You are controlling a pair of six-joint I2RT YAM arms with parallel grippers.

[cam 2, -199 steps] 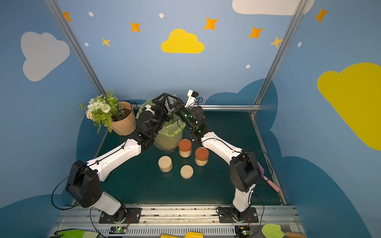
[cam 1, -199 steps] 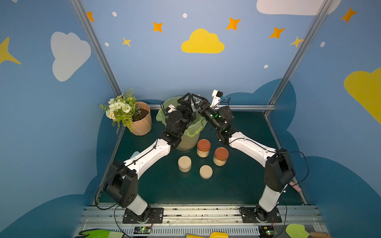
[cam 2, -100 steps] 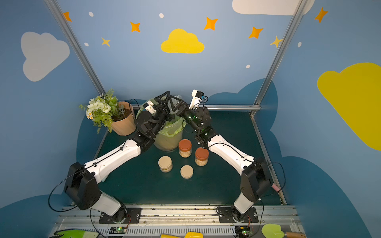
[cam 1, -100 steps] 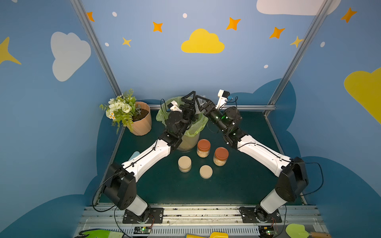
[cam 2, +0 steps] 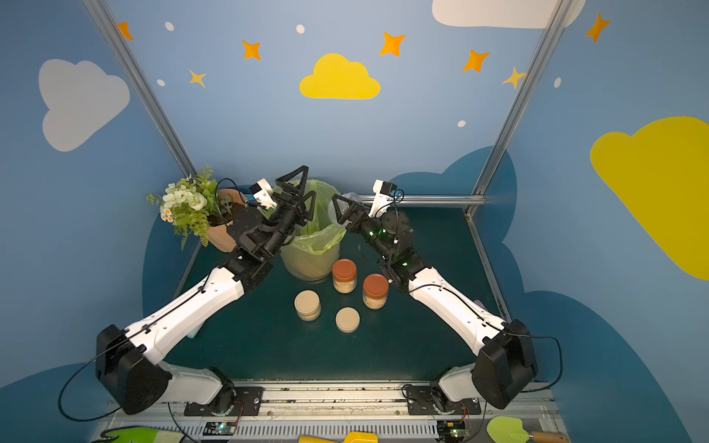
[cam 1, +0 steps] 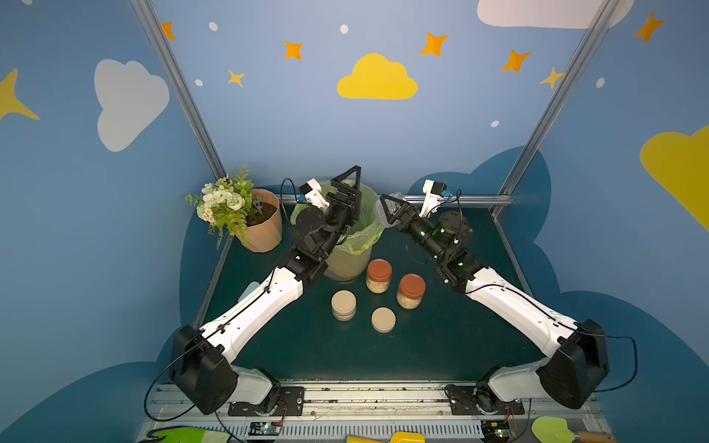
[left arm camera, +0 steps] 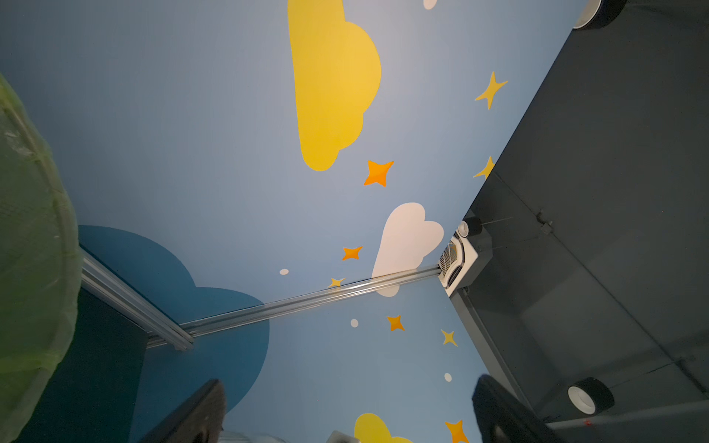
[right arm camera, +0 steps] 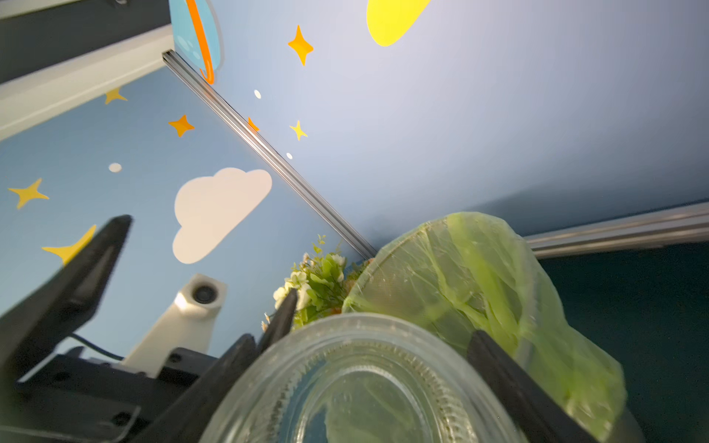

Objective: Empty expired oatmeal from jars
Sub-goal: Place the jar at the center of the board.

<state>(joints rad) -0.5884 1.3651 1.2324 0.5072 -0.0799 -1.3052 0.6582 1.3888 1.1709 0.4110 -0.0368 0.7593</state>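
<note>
My left end effector [cam 1: 351,193] hangs released above the rim of the green-bagged bin [cam 1: 347,264] at upper centre in both top views. Its jaws are spread wide with nothing between them, tips pointing upward. My right end effector [cam 1: 387,211] is clenched on a lidless glass jar [right arm camera: 356,376], held just right of the bin's rim and near the back rail [cam 1: 472,199]. Through its glass I see only the green bag.

Both forearms slope up from the lower corners and converge at the bin.

At frame centre a rust-lidded jar [cam 1: 379,274] stands just beside the bin, with a second rust-lidded jar [cam 1: 411,289] to its right. Oatmeal [cam 1: 378,287] shows through the glass. A beige-lidded jar [cam 1: 343,305] and a loose beige lid [cam 1: 383,319] sit below them.

The flower pot [cam 1: 264,226] crowds the desk's back left corner. Open desk [cam 1: 383,356] runs from the lid down to the front rail [cam 1: 364,395].
</note>
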